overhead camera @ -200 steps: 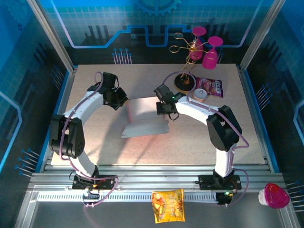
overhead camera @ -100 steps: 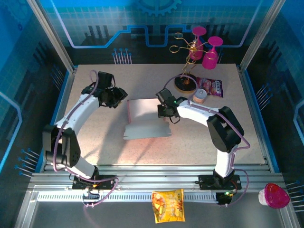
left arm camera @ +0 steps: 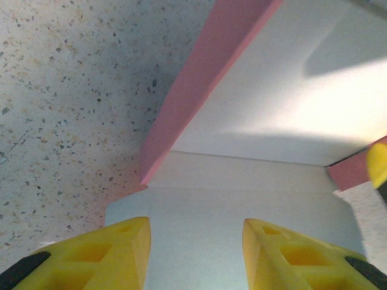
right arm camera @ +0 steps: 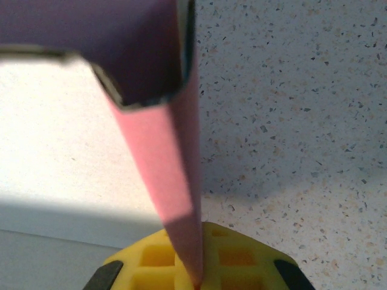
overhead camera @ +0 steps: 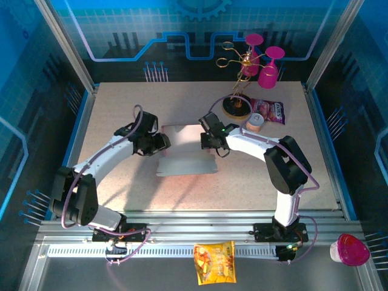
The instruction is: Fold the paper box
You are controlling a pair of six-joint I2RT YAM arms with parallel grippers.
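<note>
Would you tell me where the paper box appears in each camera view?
Top external: paper box in the middle of the speckled tabletop.
Left wrist: paper box at upper right, its pink wall slanting.
Right wrist: paper box wall stands upright, pinched in the right hand.
Shared landmark: the speckled tabletop beside the box.

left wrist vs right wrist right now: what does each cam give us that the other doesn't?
Left wrist: the left pincer is open, fingers apart over the pale inside of the paper box. A crease runs across that panel, and a pink side wall is raised along its left edge.
Right wrist: the right pincer is shut on a pink flap of the box, which stands up and is seen edge-on.
Both: the pale inner face, the pink outer card, and the speckled table beside the box.
</note>
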